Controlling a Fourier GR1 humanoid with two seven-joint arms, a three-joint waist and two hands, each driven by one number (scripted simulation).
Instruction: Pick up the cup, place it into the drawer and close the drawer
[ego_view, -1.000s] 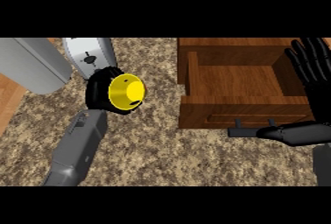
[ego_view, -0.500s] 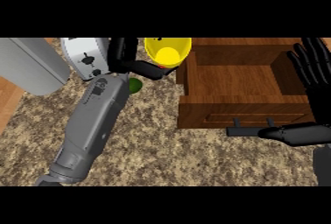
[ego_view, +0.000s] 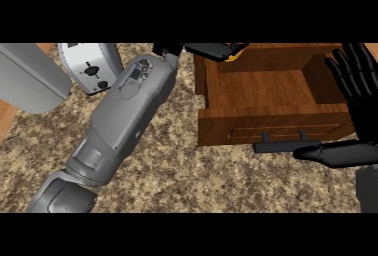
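At the far left a grey appliance (ego_view: 29, 75) is sitting on the speckled counter (ego_view: 184, 180), with a wooden strip showing beyond its edge. Just beside it a toaster (ego_view: 92, 67) is standing with its lever and knob facing the view.

The grey left forearm is stretching diagonally from the lower left up across the counter, passing just right of the toaster. The left hand (ego_view: 210, 50) is reaching over the drawer's back left corner at the top of the view, its black fingers curling round the cup (ego_view: 232, 54). Only a small sliver of yellow with a touch of red is peeking out from under the fingers, so most of the cup is hidden. It is being held above the drawer's rear rim; whether it is touching the wood cannot be told.

The drawer (ego_view: 273, 125) is standing open, its wooden floor bare, its front panel carrying a dark bar handle (ego_view: 284, 145).

At the right edge the right hand (ego_view: 354, 85) is resting open, fingers spread and pointing up beside the drawer's right wall, while the thumb (ego_view: 336, 152) is lying near the right end of the handle.
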